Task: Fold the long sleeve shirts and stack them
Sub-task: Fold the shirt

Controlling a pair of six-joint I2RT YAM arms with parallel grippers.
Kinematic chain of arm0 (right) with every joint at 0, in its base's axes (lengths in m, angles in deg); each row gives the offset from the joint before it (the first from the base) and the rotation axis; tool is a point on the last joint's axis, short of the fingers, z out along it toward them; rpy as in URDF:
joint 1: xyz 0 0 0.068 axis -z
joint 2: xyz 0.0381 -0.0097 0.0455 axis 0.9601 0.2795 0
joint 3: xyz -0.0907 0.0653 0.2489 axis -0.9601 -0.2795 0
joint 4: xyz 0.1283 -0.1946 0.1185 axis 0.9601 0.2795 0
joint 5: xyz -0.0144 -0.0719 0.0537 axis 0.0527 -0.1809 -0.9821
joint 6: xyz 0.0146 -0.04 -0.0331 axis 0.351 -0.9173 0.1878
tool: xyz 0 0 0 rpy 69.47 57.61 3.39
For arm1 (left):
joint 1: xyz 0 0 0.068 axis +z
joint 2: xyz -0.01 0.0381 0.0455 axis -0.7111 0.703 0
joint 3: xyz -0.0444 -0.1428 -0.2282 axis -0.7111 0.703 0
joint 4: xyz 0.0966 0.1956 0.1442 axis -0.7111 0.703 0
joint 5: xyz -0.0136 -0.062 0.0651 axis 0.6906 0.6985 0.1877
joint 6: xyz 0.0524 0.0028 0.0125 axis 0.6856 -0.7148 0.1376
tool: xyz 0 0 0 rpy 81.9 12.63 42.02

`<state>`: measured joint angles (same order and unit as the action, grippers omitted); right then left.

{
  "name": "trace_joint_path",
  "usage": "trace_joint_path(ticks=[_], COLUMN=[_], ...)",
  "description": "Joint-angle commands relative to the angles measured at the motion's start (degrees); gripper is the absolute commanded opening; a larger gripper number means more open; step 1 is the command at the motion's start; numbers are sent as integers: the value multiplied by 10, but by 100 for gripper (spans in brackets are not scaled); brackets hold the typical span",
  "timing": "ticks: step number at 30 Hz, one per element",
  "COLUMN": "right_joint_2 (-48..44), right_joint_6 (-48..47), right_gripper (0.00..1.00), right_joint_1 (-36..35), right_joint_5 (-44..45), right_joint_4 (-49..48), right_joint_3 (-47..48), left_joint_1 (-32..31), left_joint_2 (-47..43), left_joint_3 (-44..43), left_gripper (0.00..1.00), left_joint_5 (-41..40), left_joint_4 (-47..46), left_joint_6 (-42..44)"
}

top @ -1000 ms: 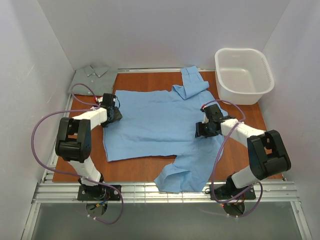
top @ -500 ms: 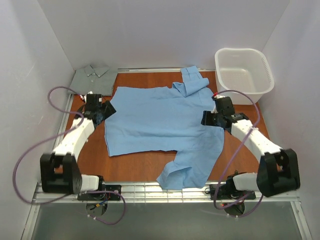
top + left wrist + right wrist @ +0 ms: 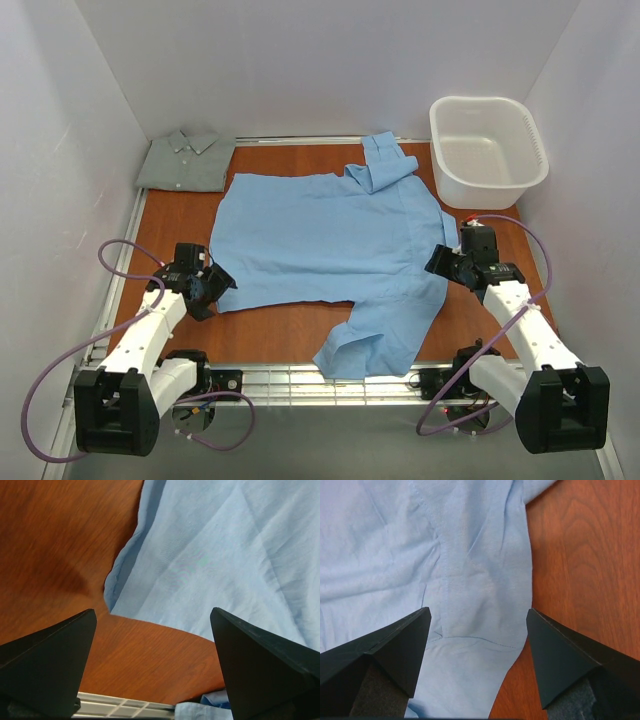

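Observation:
The light sky-blue shirt [image 3: 330,235] lies spread flat on the brown table, one sleeve bunched at the back right, the other hanging over the front edge. It also shows in the left wrist view [image 3: 210,555] and the right wrist view [image 3: 445,570]. The grey-green shirt [image 3: 185,160] lies folded in the back left corner. My left gripper [image 3: 215,290] is open and empty, by the blue shirt's front left corner. My right gripper [image 3: 440,262] is open and empty, over the shirt's right edge near the shoulder.
A white plastic basket [image 3: 487,150] stands at the back right. White walls close in the left, back and right. A metal rail [image 3: 300,380] runs along the table's front edge. Bare brown table [image 3: 170,225] shows left of the blue shirt.
Both arms have drawn back toward the front of the table. The blue shirt now lies flatter and a little further back.

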<state>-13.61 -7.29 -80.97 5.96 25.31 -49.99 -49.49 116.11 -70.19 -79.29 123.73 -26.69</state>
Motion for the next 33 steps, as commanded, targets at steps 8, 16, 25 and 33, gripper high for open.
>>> trace_joint_path(ticks=[8,16,25,33], right_joint_2=[15,41,43,42], right_joint_6=[29,8,-5,-8], right_gripper=[71,65,65,52], right_joint_1=[39,88,88,88], right_joint_5=[-25,-86,-126,-152], right_joint_4=[-21,-35,-23,-21], right_joint_3=[-36,-66,-96,-96], left_joint_1=[-6,-8,-30,-43], left_joint_2=[29,34,33,27], left_joint_3=[35,35,44,34], left_gripper=[79,52,41,23], left_joint_5=[31,16,18,13], left_joint_4=[4,-22,-37,-32], left_joint_6=[-92,-83,-86,-83])
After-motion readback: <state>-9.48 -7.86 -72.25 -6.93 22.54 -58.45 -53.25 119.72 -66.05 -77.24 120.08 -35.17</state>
